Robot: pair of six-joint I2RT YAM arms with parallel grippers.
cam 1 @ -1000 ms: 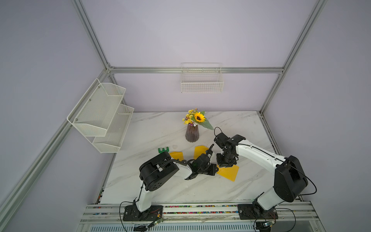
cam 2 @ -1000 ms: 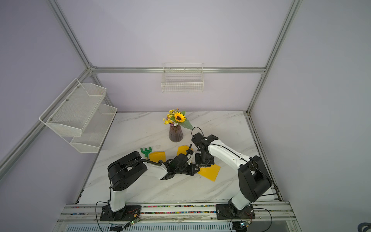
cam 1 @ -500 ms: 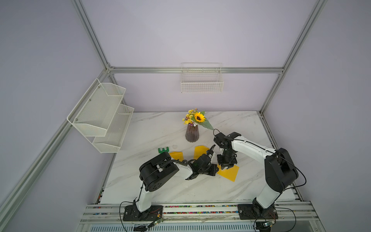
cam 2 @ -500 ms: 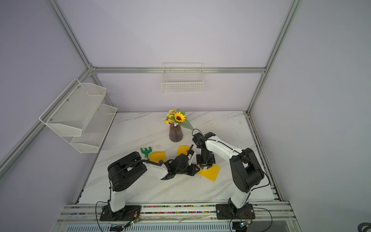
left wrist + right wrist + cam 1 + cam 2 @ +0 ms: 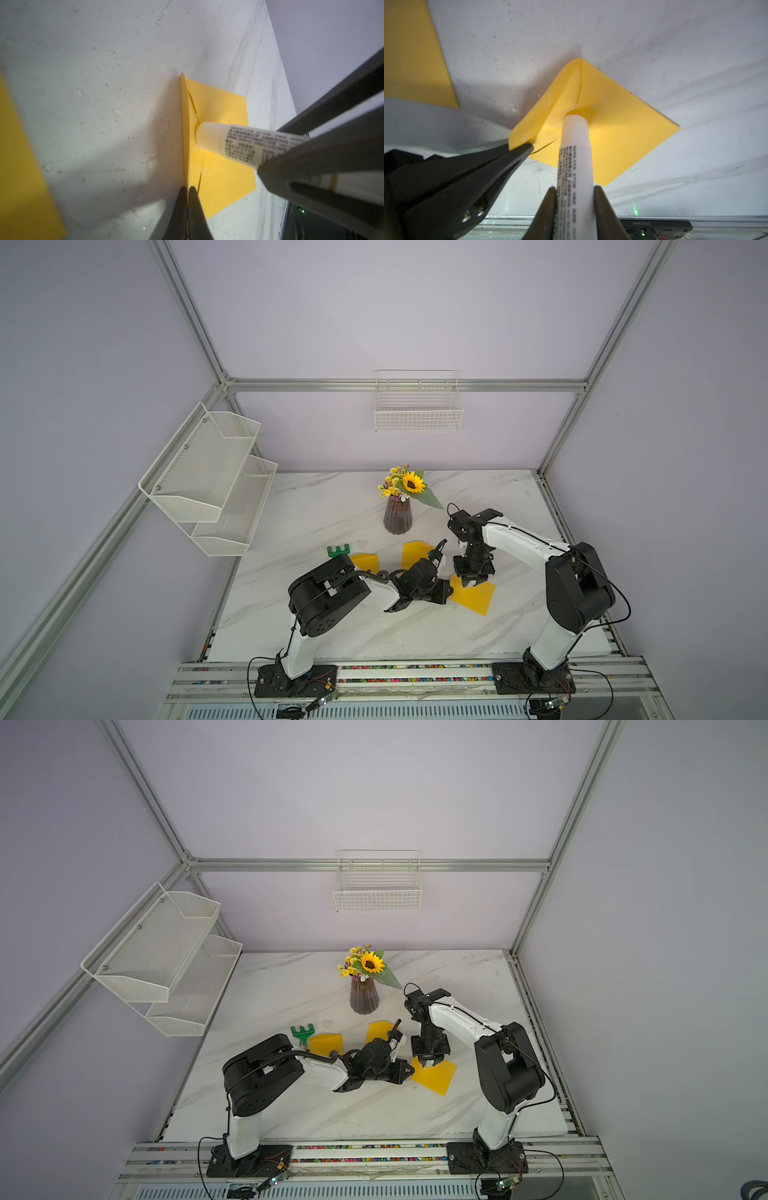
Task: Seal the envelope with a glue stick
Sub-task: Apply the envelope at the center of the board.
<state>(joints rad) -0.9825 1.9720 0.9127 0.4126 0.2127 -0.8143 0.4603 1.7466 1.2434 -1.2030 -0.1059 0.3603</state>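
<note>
A yellow envelope [image 5: 476, 599] [image 5: 436, 1078] lies on the marble table, its triangular flap [image 5: 550, 108] lifted. My left gripper [image 5: 188, 189] [image 5: 448, 593] is shut on the flap's corner, holding it up. My right gripper [image 5: 574, 190] [image 5: 473, 580] is shut on the glue stick [image 5: 576, 143] [image 5: 232, 141], a white tube with grey print. It stands nearly upright, and its tip presses on the envelope's body just under the raised flap. The left gripper's fingers [image 5: 517, 154] sit beside the tube.
Two more yellow envelopes [image 5: 365, 562] [image 5: 415, 552] lie behind the left arm, with a green toy rake [image 5: 340, 550] next to them. A vase of flowers [image 5: 398, 517] stands farther back. A wire basket [image 5: 417, 414] and mesh shelves [image 5: 208, 481] hang on the walls.
The right arm's elbow has swung in to the left while its gripper stays over the envelope with the glue stick. The left arm has not moved.
</note>
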